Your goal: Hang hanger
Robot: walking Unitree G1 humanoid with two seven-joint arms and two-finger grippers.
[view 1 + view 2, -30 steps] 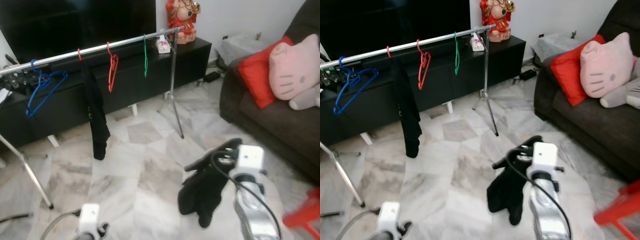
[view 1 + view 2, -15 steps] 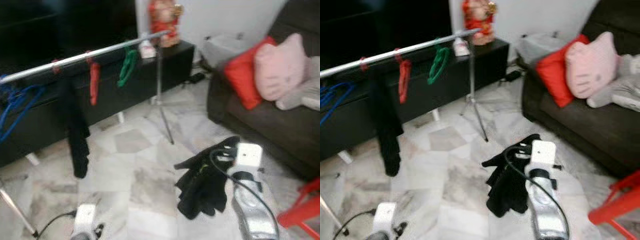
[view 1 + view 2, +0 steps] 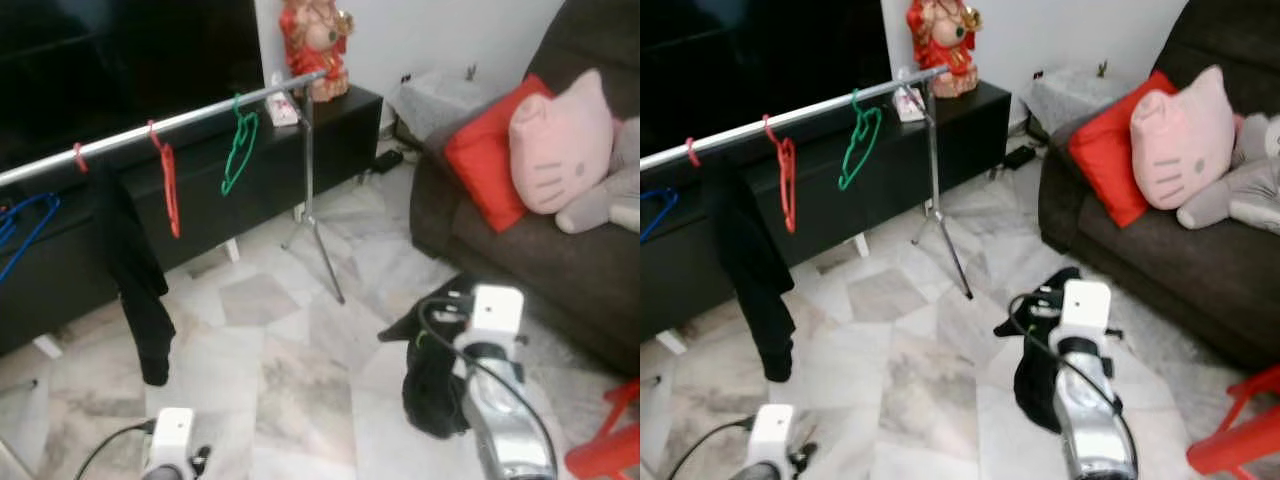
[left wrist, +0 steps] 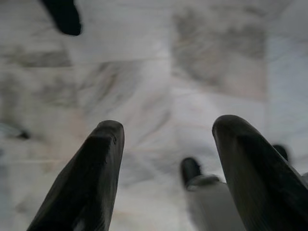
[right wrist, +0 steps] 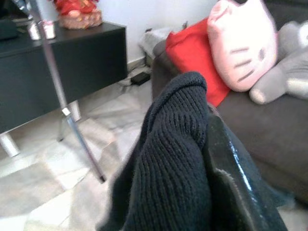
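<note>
A silver clothes rail (image 3: 180, 120) runs across the left of the room. On it hang a green hanger (image 3: 238, 140), a red hanger (image 3: 168, 185), a blue hanger (image 3: 20, 225) and a black garment (image 3: 135, 280). My right gripper (image 3: 440, 318) is held well above the floor, shut on a second black knit garment (image 3: 435, 385) that droops below it. In the right wrist view this knit garment (image 5: 168, 168) lies against one finger (image 5: 228, 163). No hanger can be made out inside it. My left gripper (image 4: 166, 134) hangs open above the marble floor.
A black TV cabinet (image 3: 330, 130) with a red figurine (image 3: 318, 40) stands behind the rail. The rail's tripod leg (image 3: 320, 255) reaches into the floor. At the right a dark sofa (image 3: 520, 260) holds a red cushion (image 3: 480, 160) and a pink cat cushion (image 3: 560, 140). A red stool (image 3: 610, 450) sits bottom right.
The whole view has shifted, so the rail now lies further left. The black garment in my right gripper has swung from the arm's left side to hang beneath it.
</note>
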